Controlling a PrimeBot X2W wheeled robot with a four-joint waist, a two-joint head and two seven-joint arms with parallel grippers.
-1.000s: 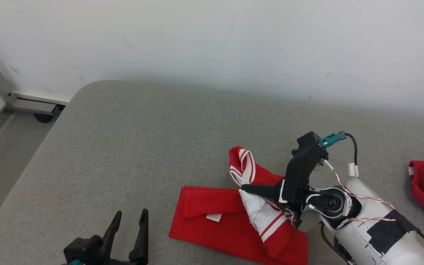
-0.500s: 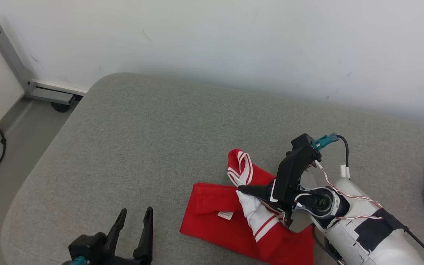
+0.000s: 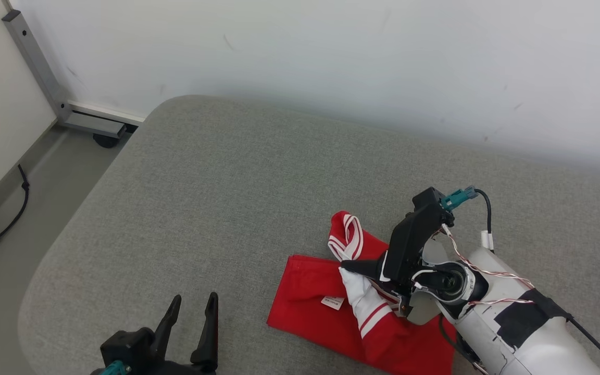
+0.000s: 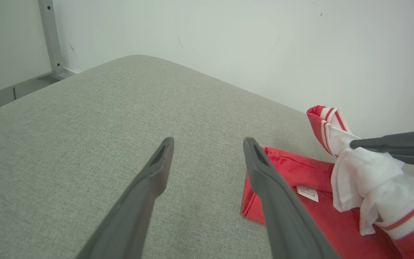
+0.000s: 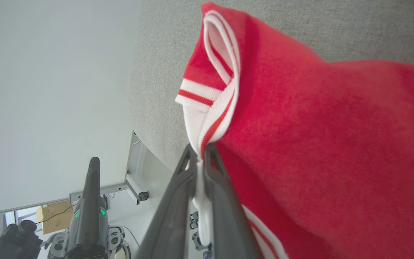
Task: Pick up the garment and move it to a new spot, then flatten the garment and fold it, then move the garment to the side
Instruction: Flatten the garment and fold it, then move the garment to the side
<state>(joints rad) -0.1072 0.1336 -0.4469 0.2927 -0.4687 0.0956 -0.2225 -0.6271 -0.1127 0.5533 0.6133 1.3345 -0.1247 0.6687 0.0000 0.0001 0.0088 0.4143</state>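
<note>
Red fabric garment with white striped ribbed trim [image 3: 305,291]: lies on grey upholstered surface [image 3: 216,198], spread beneath right gripper [image 3: 344,267].
Right gripper: fingers pinching a raised fold of the white trim.
Left gripper [image 3: 194,298]: fingers spread, empty; garment edge near, to its right, not touching.

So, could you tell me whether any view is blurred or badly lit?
Head view: evenly lit, sharp, no glare on the garment. Left wrist view: left gripper soft near the lens. Right wrist view: garment blurred up close.
</note>
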